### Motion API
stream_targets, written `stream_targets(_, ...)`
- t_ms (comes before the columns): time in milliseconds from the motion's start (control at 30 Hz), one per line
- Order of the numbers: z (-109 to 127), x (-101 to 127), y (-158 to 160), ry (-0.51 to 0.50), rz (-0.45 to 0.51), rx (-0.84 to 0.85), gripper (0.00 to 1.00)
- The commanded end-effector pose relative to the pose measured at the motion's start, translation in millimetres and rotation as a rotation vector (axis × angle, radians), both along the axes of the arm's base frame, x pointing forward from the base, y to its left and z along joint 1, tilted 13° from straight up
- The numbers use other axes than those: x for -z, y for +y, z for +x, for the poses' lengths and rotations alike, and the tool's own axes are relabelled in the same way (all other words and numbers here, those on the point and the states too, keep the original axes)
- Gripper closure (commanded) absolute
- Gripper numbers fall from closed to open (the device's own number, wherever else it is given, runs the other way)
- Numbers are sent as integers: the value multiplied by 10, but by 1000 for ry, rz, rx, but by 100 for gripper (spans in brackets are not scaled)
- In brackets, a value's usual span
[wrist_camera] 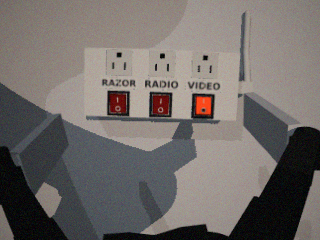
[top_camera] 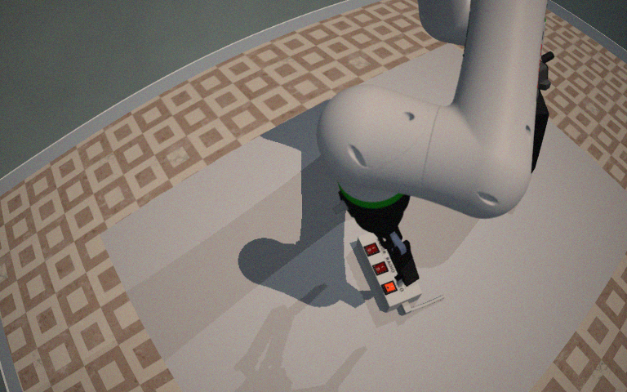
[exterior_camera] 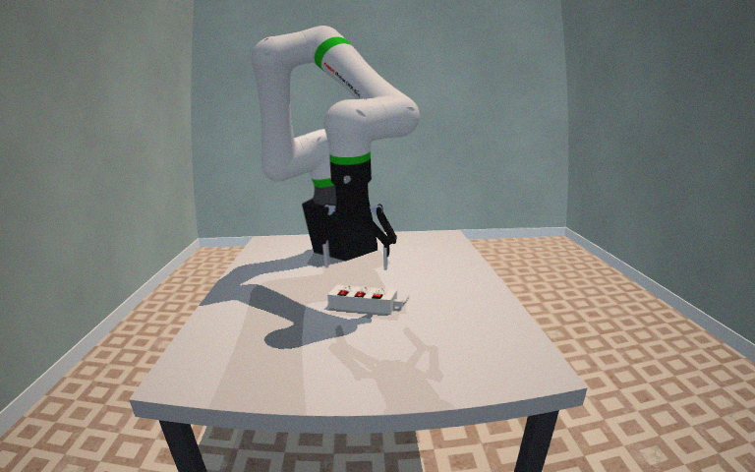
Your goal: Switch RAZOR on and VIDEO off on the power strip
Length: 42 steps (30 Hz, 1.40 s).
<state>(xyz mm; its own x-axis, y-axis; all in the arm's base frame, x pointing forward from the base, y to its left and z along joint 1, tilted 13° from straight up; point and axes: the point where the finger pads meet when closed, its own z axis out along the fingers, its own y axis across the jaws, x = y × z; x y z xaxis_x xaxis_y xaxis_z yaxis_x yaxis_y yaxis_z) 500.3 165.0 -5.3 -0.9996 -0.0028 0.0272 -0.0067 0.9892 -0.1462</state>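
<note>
A white power strip (wrist_camera: 162,86) lies face up on the table, with three red rocker switches labelled RAZOR (wrist_camera: 118,103), RADIO (wrist_camera: 160,104) and VIDEO (wrist_camera: 203,106). The VIDEO switch glows bright orange-red; RAZOR and RADIO look darker. The strip also shows in the top view (top_camera: 387,271) and the exterior view (exterior_camera: 362,299). A short cord stub (wrist_camera: 243,47) sticks out at the VIDEO end. My gripper (exterior_camera: 354,262) hangs open and empty above the strip, fingers spread wide (wrist_camera: 160,134), not touching it.
The arm's elbow (top_camera: 425,152) hides much of the table in the top view. The robot base (exterior_camera: 339,228) stands at the table's far edge behind the strip.
</note>
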Motion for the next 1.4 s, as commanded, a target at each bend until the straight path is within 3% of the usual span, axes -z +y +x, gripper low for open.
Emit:
stream_targets(0,1,-2,1,0,0,0,0)
stream_targets(600,-6,-7,5,-3,0,-2,0)
stream_targets(700,-249,-177,123,-80,-9,-73,0)
stream_targets(767,-249,-177,123,-80,-9,-73,0)
stream_targets(833,-505,-309,228,-157,-5,-150,0)
stream_targets(933,-636,-358,275,-194,3,-191,0)
stream_targets(1367,-643,-360,278,-196,4,-193,0)
